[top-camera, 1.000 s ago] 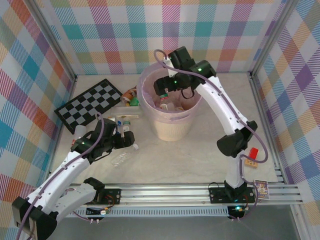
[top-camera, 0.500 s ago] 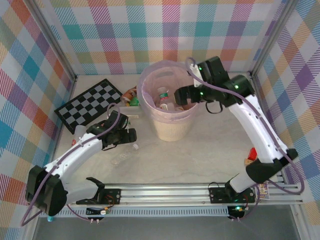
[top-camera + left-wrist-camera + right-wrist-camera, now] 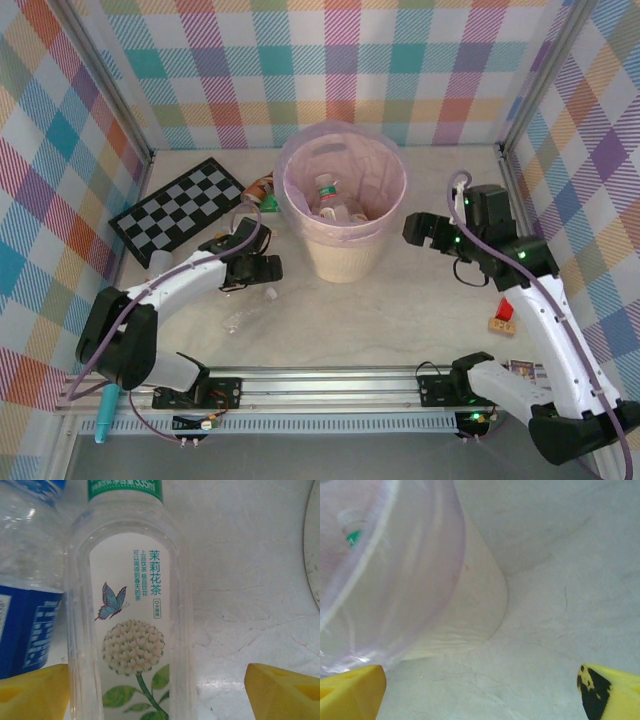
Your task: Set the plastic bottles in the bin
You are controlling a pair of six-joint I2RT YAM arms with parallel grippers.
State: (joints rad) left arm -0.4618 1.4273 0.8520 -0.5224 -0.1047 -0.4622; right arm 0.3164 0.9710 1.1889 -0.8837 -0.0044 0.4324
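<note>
Straddling tea bottle (image 3: 131,630) | left end effector (image 3: 156,695) apart, unclamped | bottle axis runs lengthwise through the gap | right end effector (image 3: 480,692) apart, beside bin (image 3: 445,605)

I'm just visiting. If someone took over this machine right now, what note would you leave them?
Left hand: open, straddling a butterfly-label bottle lying on the table, not gripped.
Right hand: open, empty, right of the bin.
Done: several bottles lie in the bin.
Left: the straddled one, a blue-label bottle beside it, a clear bottle nearby, a few others at the bin's far left side.
</note>
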